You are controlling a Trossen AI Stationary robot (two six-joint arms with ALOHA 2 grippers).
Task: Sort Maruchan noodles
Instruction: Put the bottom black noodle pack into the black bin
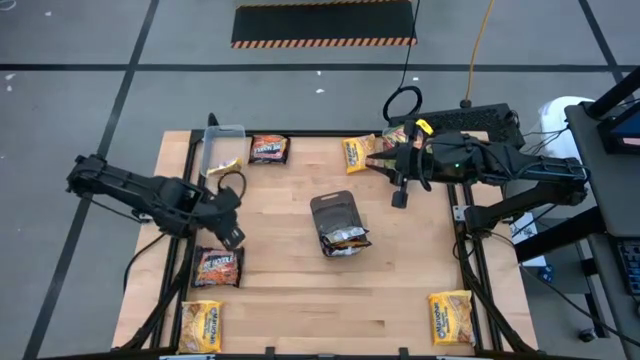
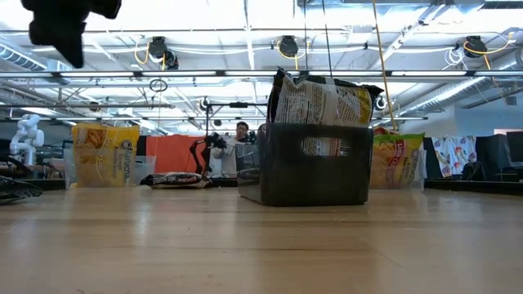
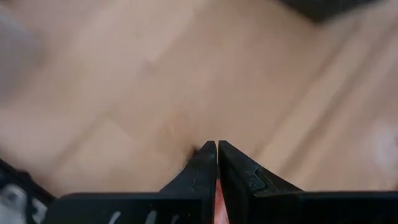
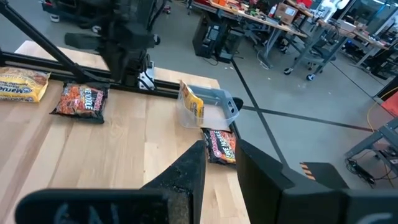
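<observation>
Overhead, noodle packets lie scattered on the table, several upright in the dark tray. Left wrist view: left gripper pinched narrow, empty. Right wrist view: right gripper parted, empty, tilted toward a noodle packet some way off across the table.

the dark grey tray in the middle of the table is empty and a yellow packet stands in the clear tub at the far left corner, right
Not quite. The dark grey tray is not empty: the high view shows noodle packets in its near end, and the low view shows them sticking up above its wall. The rest holds: a yellow packet stands in the clear tub at the far left corner.
</observation>
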